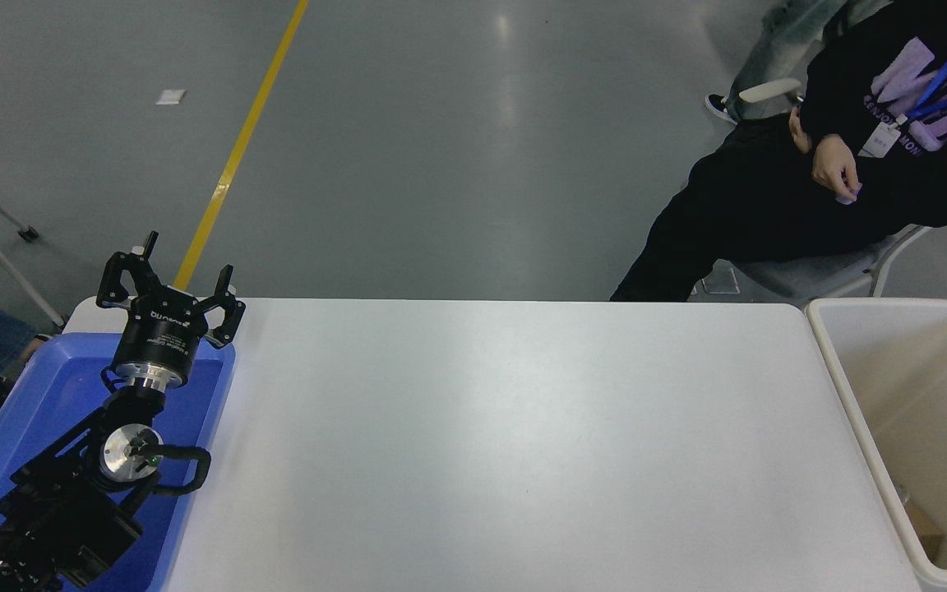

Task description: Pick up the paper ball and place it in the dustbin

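Cream-white dustbin (deep beige walls) beside the table.

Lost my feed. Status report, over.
Left pincer open, parked over blue tray. Right pincer barely in frame. Paper ball unseen. Dustbin unobstructed.

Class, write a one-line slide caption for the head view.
Left gripper parked open over the blue tray; bare white table; dustbin at right; seated person beyond.

Left hand parked lower left, fingers spread
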